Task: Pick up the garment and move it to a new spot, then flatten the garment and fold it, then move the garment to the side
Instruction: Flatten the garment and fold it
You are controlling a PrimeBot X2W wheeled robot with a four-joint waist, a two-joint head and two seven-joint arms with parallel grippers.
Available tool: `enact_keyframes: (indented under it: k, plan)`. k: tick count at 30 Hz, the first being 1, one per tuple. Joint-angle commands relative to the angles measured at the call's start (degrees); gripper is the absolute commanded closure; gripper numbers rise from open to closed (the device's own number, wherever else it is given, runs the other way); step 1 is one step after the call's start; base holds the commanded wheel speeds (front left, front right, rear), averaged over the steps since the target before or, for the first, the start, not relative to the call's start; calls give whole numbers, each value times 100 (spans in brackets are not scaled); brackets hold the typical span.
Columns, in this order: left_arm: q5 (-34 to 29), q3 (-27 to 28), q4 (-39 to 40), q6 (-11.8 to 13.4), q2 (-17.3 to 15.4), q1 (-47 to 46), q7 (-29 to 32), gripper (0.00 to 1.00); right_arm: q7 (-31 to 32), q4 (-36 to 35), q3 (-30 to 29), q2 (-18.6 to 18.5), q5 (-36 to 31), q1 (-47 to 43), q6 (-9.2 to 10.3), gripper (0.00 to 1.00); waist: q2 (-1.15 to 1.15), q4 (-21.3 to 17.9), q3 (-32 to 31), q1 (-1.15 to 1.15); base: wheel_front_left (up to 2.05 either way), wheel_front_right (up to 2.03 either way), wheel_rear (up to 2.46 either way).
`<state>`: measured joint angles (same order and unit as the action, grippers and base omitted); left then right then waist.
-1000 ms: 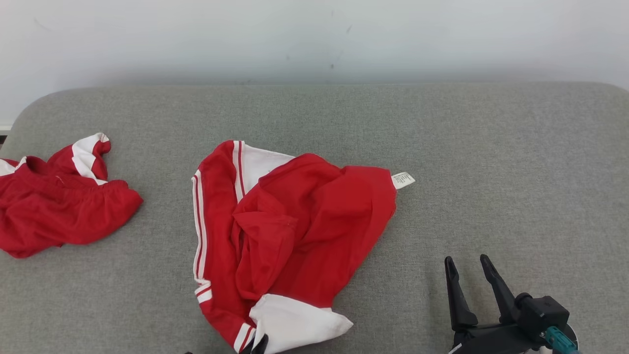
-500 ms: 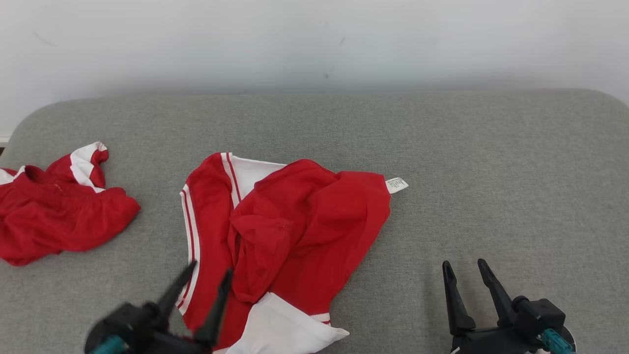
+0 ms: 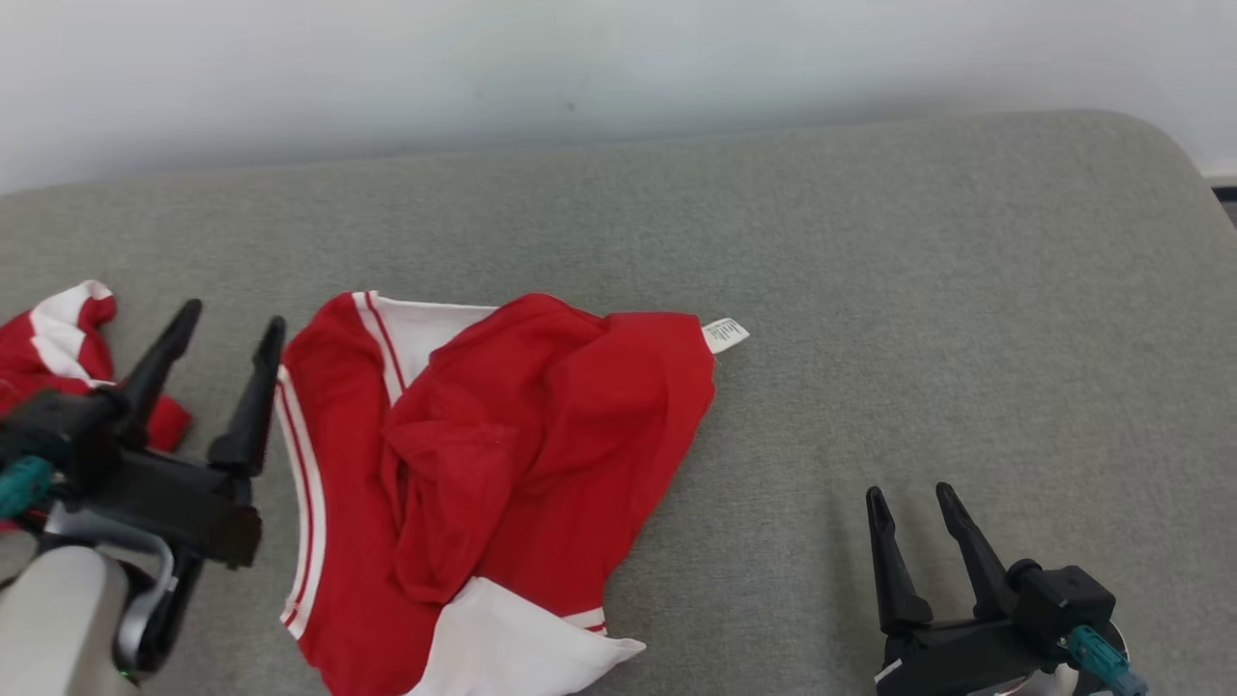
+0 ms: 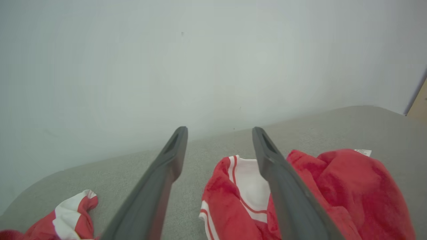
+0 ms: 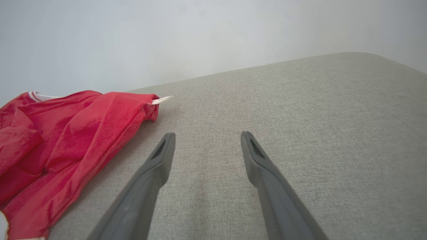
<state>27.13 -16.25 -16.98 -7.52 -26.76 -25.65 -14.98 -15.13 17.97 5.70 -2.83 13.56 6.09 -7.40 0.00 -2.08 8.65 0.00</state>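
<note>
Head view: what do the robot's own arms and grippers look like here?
The left gripper and right gripper match: black blocky bodies, each with two long, tapering dark jaws ending in points, and a teal connector at the wrist. The left forearm is pale grey and rounded, with a silvery ring where it meets the gripper.

Count, head view: two red-and-white garments, the crumpled garment (image 3: pixel 503 464) at lower centre and a second garment (image 3: pixel 58 329) at the left edge; one white label (image 3: pixel 725 334); two dark two-fingered grippers, left gripper (image 3: pixel 235 314) at mid left and right gripper (image 3: pixel 908 490) at lower right; one grey padded surface (image 3: pixel 918 290).
</note>
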Motion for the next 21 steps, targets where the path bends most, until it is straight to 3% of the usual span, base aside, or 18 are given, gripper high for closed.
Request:
enact_keyframes:
  k: [1,9,18,19,20,21]
  plan:
    - [80,-26,-101,8,-67,-111,21,0,-3,-14,9,-9,29,51,-18,0,0,-239,227,0,0,0,0]
    - [760,-561,-1016,8,-618,-463,376,0,-3,-68,2,-10,154,174,-18,0,0,-534,522,0,0,0,0]
    - [1231,-1064,-1861,8,-534,-549,362,0,-2,-87,-54,-10,104,174,-18,0,0,-532,556,0,0,0,0]
    - [1256,-1119,-1938,8,-527,-585,337,5,-2,-92,-67,-10,92,163,-18,0,0,-522,552,0,0,0,0]
    - [1281,-1143,-2024,8,-521,-625,311,57,-2,-94,-79,-10,78,154,-18,0,0,-511,546,0,0,0,0]
    - [1300,-1165,-2116,9,-510,-654,278,80,-2,-94,-89,-10,57,145,-18,0,0,-505,540,0,0,0,0]
